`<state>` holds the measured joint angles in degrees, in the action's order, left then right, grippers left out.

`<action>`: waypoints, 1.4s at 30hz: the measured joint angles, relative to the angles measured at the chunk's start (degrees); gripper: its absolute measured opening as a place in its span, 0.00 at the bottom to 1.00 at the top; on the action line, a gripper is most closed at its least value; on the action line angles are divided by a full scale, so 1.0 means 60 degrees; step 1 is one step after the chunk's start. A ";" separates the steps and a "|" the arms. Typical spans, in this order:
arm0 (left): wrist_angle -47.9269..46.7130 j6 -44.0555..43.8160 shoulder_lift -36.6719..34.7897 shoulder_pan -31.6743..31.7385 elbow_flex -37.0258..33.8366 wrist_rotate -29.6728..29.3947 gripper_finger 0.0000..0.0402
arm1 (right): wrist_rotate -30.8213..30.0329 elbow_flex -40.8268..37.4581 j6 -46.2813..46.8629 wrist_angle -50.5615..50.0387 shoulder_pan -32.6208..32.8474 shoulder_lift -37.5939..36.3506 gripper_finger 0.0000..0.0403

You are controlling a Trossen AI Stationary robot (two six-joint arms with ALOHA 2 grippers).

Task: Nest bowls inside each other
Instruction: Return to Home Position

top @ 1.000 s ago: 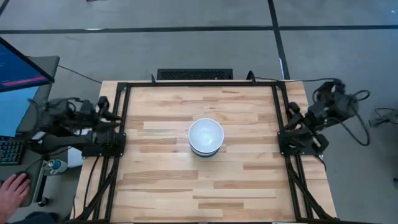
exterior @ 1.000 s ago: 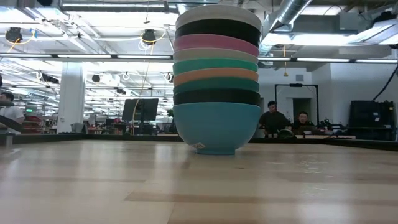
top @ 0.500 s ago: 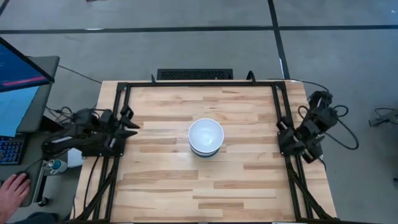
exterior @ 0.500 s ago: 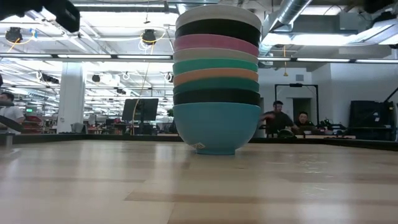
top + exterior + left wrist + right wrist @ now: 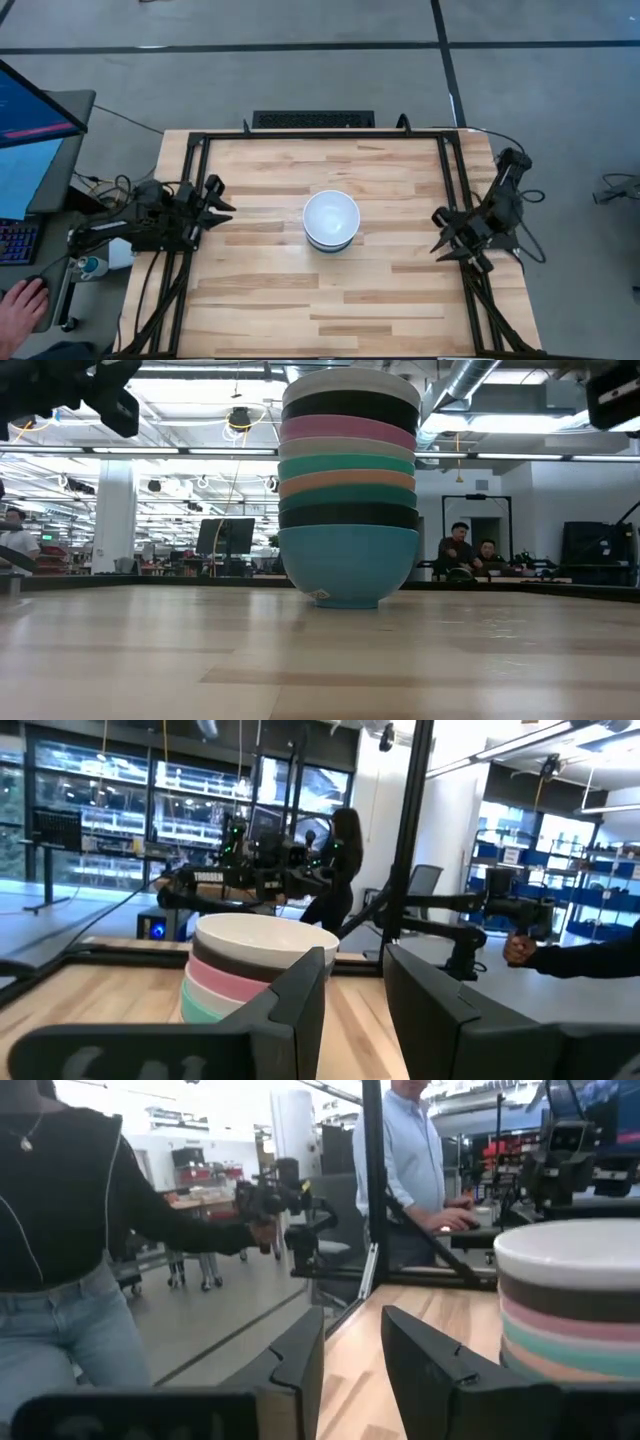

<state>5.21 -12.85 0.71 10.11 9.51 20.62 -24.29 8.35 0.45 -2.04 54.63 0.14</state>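
The bowls stand nested in one stack point(image 5: 331, 220) at the middle of the table. In the low view the stack point(image 5: 348, 490) shows a white bowl on top, then black, pink, white, teal, orange, dark teal and black rims. The cyan bottom bowl point(image 5: 348, 565) rests by its foot on the wood. My left gripper point(image 5: 222, 198) is open over the table's left edge, pointing at the stack point(image 5: 255, 970). My right gripper point(image 5: 438, 235) is open at the table's right rail, and the stack point(image 5: 575, 1300) shows beside its fingers. Both are well apart from the bowls.
A black frame point(image 5: 200, 180) runs round the wooden table top. A dark keyboard-like bar point(image 5: 313, 119) lies beyond the far edge. A person's hand point(image 5: 22, 303) and a monitor are off the table's left. People stand in the room behind point(image 5: 460, 550).
Both arms have swung inward. My left gripper has moved toward the table's right, over the left rail. My right gripper has moved toward the near edge and toward the stack, reaching the right rail. The stack has kept still.
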 joint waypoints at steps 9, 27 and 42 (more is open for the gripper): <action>0.0124 0.0071 0.0004 0.0000 -0.0495 0.0022 0.24 | -0.0064 -0.0899 0.0072 0.0654 0.0000 -0.0004 0.31; 0.1122 0.0843 0.0004 0.0000 -0.1477 -0.0154 0.24 | -0.0941 -0.1332 -0.0168 0.1059 -0.1128 0.0026 0.31; 0.0107 0.1213 0.0007 0.0000 -0.1488 -0.0919 0.24 | 0.1493 -0.1336 -0.0706 0.0851 -0.5051 0.0053 0.31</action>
<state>5.86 -5.57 0.75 10.11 0.58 15.11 -15.34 0.34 -3.79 3.07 24.33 0.46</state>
